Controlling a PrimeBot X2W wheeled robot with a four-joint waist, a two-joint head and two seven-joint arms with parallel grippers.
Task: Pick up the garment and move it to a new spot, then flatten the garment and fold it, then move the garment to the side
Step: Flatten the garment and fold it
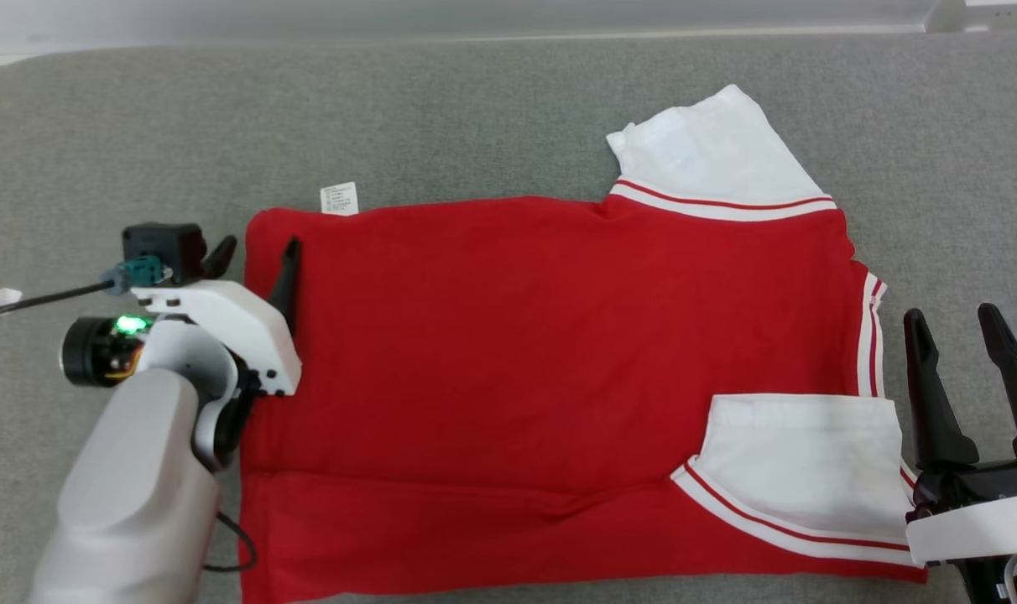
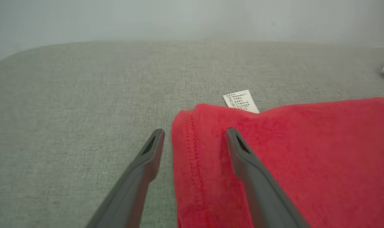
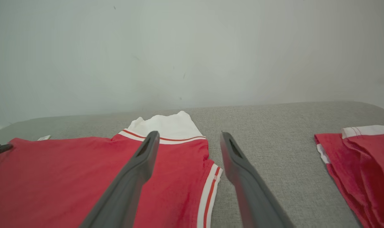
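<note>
The right gripper point(image 1: 953, 335), fingers spread, sits just beside the neck end of the red T-shirt with white sleeves point(image 1: 517, 335), which lies flat on the grey fabric surface point(image 1: 475, 109). The left gripper point(image 1: 255, 262), spread too, straddles the hem edge. The shirt's long axis runs left to right, hem leftward. A white care label point(image 1: 339, 199) shows at the far hem corner.
</note>
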